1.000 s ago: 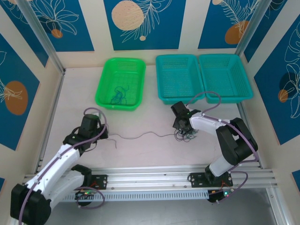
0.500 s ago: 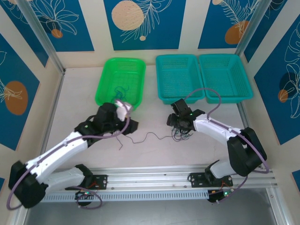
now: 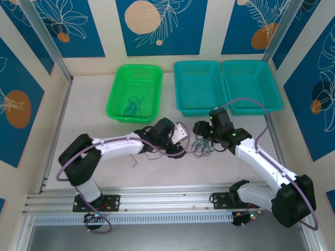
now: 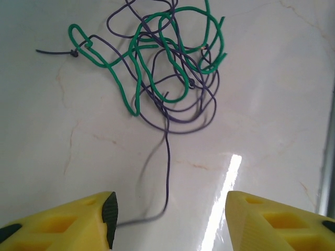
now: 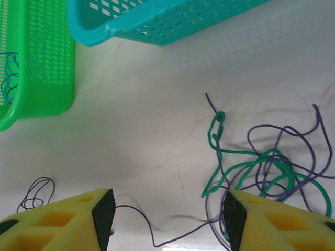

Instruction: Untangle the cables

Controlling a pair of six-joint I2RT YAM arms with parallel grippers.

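Left pincer (image 4: pixel 170 212) swung rightward, cables (image 4: pixel 163 70) just ahead, jaws apart

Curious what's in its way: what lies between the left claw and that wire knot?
In the left wrist view, bare table, crossed by one dark blue strand trailing from the tangle toward the left gripper.

Tangle mid-desk, three baskets behind.
The cables (image 3: pixel 201 148) lie on the desk (image 3: pixel 89 110), right of my left jaws and just before my right jaws (both close by). Behind stand the left basket (image 3: pixel 137 67), holding more wires (image 3: pixel 131 107), then the middle basket (image 3: pixel 200 63) and right basket (image 3: pixel 251 62), touching.
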